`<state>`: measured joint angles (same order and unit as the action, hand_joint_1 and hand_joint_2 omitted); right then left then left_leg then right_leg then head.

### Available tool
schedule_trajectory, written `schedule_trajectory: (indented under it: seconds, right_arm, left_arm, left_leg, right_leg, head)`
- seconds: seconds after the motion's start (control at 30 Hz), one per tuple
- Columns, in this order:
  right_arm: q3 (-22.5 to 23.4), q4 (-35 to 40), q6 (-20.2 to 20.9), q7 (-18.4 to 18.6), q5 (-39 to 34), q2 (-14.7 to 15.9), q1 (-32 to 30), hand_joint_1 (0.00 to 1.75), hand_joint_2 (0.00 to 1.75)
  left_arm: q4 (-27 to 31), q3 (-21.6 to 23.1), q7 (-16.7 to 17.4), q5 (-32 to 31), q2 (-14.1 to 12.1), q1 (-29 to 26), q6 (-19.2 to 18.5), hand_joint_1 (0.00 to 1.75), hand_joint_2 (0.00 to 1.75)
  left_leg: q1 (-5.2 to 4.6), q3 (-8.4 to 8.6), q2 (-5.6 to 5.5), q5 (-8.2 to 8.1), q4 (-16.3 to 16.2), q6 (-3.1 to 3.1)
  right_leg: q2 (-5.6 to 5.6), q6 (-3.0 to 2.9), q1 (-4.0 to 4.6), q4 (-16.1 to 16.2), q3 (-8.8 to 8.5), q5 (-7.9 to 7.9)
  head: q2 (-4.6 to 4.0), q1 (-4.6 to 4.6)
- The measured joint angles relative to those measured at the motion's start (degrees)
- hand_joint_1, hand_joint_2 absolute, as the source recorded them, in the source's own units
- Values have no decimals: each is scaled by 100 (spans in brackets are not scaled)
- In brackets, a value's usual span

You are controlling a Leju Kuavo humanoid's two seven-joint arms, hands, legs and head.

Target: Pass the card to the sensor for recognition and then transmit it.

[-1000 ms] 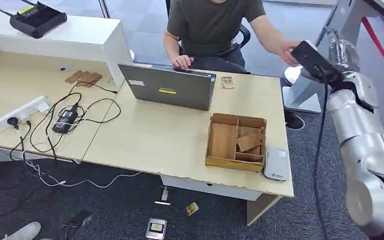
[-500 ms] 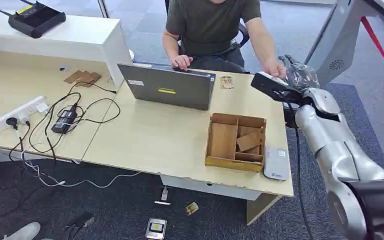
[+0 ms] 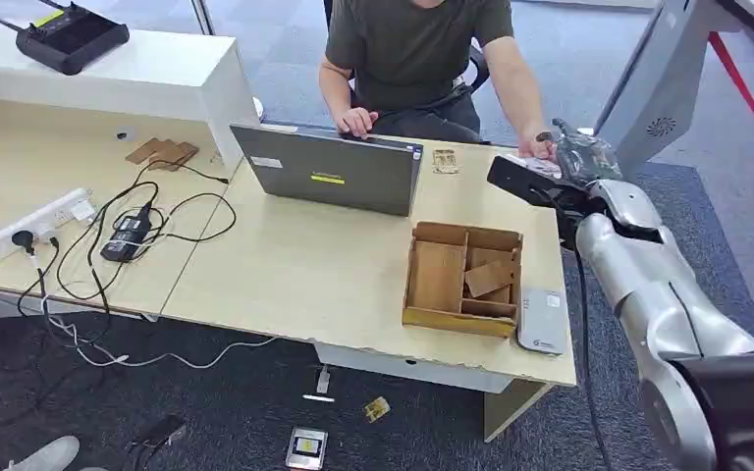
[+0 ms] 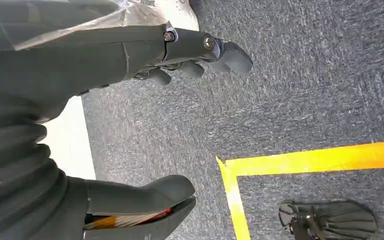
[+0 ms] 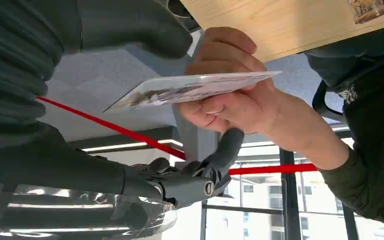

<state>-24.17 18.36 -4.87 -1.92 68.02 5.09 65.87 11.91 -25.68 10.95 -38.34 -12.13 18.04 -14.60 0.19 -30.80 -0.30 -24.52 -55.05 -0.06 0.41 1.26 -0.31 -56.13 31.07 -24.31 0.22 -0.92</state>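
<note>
A pale card (image 5: 195, 90) lies flat in a person's hand (image 5: 230, 100), between the thumb and the fingers (image 5: 200, 180) of my right hand (image 5: 80, 165). Neither thumb nor fingers touch the card; background shows on both sides of it. In the head view my right hand (image 3: 579, 155) hovers off the desk's far right corner, next to the person's hand (image 3: 535, 147). The grey card sensor (image 3: 542, 322) lies at the desk's front right corner. My left hand (image 4: 105, 60) hangs over the carpet with fingers apart, holding nothing.
A wooden divided box (image 3: 463, 278) stands beside the sensor, with a laptop (image 3: 329, 175) behind it. Another card (image 3: 445, 162) lies near the seated person (image 3: 412, 49). Cables and a power strip (image 3: 39, 221) cover the left desk. Yellow floor tape (image 4: 305, 162) runs below my left hand.
My right arm has come down and leftward to the desk's far right corner. The person's hand followed it and now holds the card between my fingers.
</note>
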Motion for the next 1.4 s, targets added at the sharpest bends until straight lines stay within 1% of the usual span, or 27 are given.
schedule_trajectory:
  seconds: [0.07,0.17,0.5,0.67,0.8,0.97,1.03,1.17,1.23,1.3,1.4]
  right_arm:
    - [0,-11,0,7,-2,26,-6,166,175]
    - [-13,-26,0,55,-9,74,-27,175,175]
    - [-33,-72,-39,79,-68,135,-73,175,175]
    - [-31,-103,-48,175,-192,188,-125,175,175]
    - [24,-118,-291,-35,-606,313,-169,175,175]
    - [214,-116,-572,-473,-1053,465,-170,175,175]
    - [282,-116,-638,-595,-1165,507,-170,175,175]
    - [409,-107,-673,-741,-1292,570,-188,175,175]
    - [523,-48,-671,-854,-1390,658,-251,175,175]
    - [595,40,-632,-914,-1423,770,-409,175,175]
    - [643,255,-446,-933,-1336,987,-789,175,175]
  left_arm:
    - [0,0,-7,-7,4,2,-2,0,175]
    - [0,0,-20,-4,7,4,-4,0,175]
    - [0,0,-57,18,7,-4,39,0,175]
    - [0,-2,-87,55,9,-21,68,0,175]
    - [0,-4,-122,103,7,-78,103,0,175]
    - [0,-9,-186,138,-4,-148,153,0,175]
    - [0,-11,-197,164,-9,-177,162,0,175]
    - [0,-15,-232,208,-22,-209,188,0,175]
    - [-2,-33,-269,238,-33,-245,210,0,175]
    - [-2,-66,-319,297,-57,-323,240,0,175]
    - [-2,-112,-371,341,-109,-426,256,0,175]
  left_leg:
    - [0,0,0,0,0,0]
    - [0,0,1,0,0,0]
    - [0,-2,2,0,0,0]
    - [0,-3,0,0,0,0]
    - [-1,-4,2,0,0,0]
    - [-2,-6,1,-1,-1,0]
    - [-1,-6,2,-1,0,0]
    - [-1,-5,2,0,-1,0]
    - [1,-3,0,-1,-1,0]
    - [3,-2,0,-1,-1,0]
    - [2,-5,0,-3,-1,3]
  right_leg:
    - [0,0,0,0,0,0]
    - [0,0,0,0,0,0]
    - [2,0,0,0,2,0]
    - [2,0,0,0,2,0]
    - [2,1,-1,1,2,1]
    - [2,1,-3,2,3,1]
    - [2,1,-2,1,4,1]
    - [2,1,-1,1,6,1]
    - [2,1,0,2,6,0]
    - [2,0,2,4,2,0]
    - [2,1,2,6,1,0]
  head:
    - [0,2]
    - [0,0]
    - [0,0]
    - [0,2]
    - [0,2]
    - [0,0]
    - [0,0]
    - [0,0]
    - [0,0]
    - [0,0]
    - [0,0]
